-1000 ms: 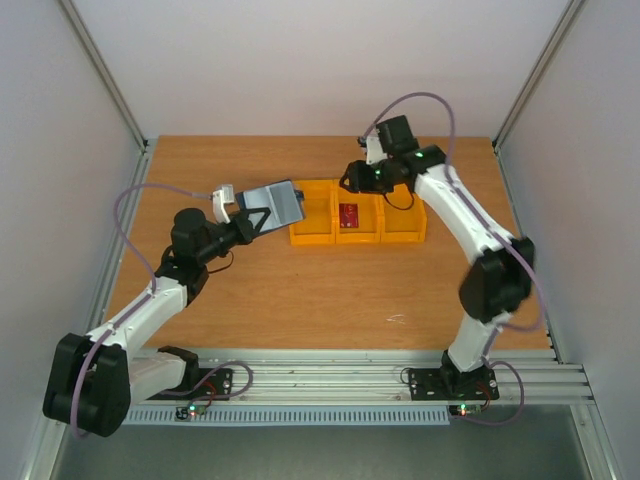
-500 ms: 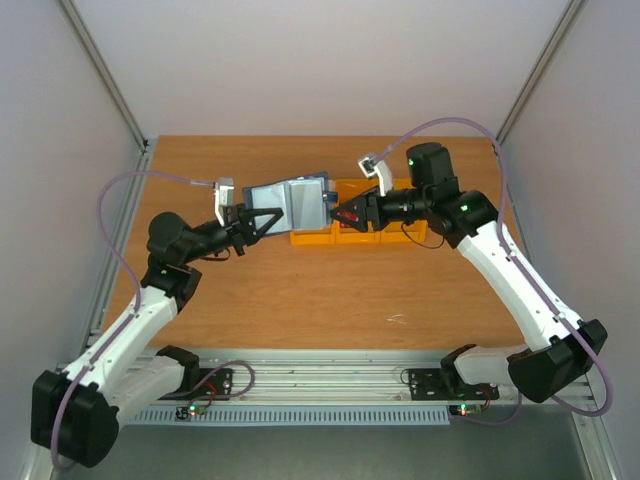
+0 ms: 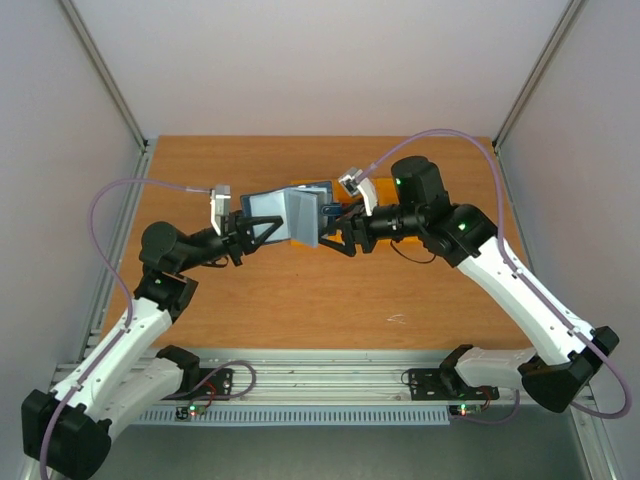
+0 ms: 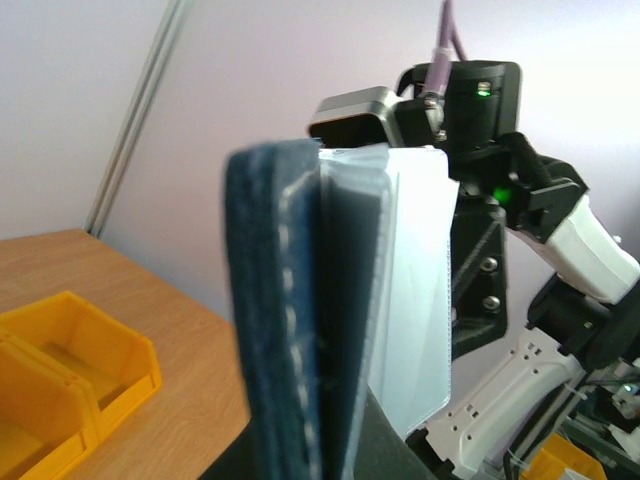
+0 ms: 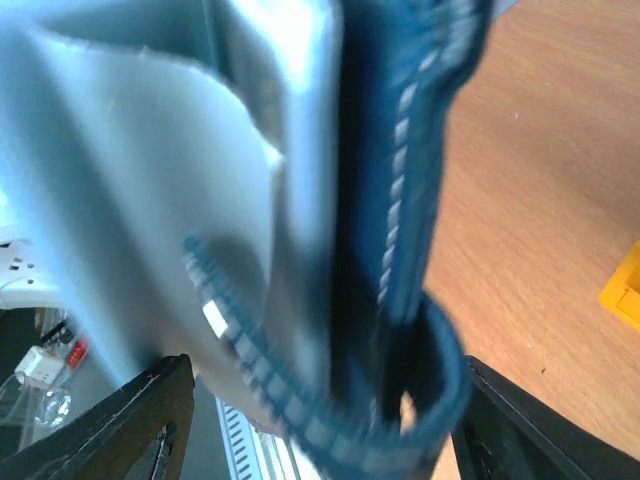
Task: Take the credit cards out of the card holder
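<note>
Two arms meet above the middle of the desk. The left tool is clenched on the left edge of the card holder, holding it upright and clear of the wood, its leaves fanned open toward the right arm. Left wrist view: the navy stitched cover is seen edge-on, with the clear sleeves spread to its right. The right tool is released; in its wrist view its fingers stand wide on either side of the holder's free edge, not gripping it, with the navy strap looping between them. No credit cards can be made out in the sleeves. Orange bins sit on the desk just behind the holder.
</note>
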`<state>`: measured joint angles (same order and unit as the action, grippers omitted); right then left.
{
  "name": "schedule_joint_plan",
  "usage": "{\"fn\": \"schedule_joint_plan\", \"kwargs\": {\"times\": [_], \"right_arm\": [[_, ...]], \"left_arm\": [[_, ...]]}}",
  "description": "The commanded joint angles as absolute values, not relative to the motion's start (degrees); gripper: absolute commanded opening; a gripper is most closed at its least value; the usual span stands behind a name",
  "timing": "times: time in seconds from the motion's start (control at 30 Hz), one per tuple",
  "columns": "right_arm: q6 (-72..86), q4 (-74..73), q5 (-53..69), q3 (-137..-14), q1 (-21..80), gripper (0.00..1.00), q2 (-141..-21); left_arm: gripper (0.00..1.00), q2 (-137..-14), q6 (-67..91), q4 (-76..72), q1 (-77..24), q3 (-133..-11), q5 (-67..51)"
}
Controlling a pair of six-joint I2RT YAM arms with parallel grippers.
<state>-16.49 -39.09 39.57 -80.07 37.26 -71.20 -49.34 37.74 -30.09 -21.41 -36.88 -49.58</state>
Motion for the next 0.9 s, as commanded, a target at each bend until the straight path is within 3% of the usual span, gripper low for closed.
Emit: {"fn": "schedule_joint_plan", "kwargs": {"times": [0.0,0.2,0.63,0.87], "right_arm": [[-17.8,-40.0,38.9,-79.2,37.6,0.71,-68.0],[-16.3,-38.1,37.8,-78.4,37.6,0.69,-66.1],[-17.0,-37.0,32.1,-79.1,37.8,0.45,-68.7],[-16.4,-36.9,31.2,-79.6,37.7,0.27,-70.4]], "left_arm": [[0.00,-47.7,37.1,-26.6,-21.8,-37.8,-44.4],[0.00,-47.0,36.9,-24.7,-21.9,-37.6,-44.9],[0.00,-47.2,37.5,-28.1,-22.1,-37.8,-47.7],[0.00,-47.0,38.0,-28.8,-22.1,-37.6,-48.2]]}}
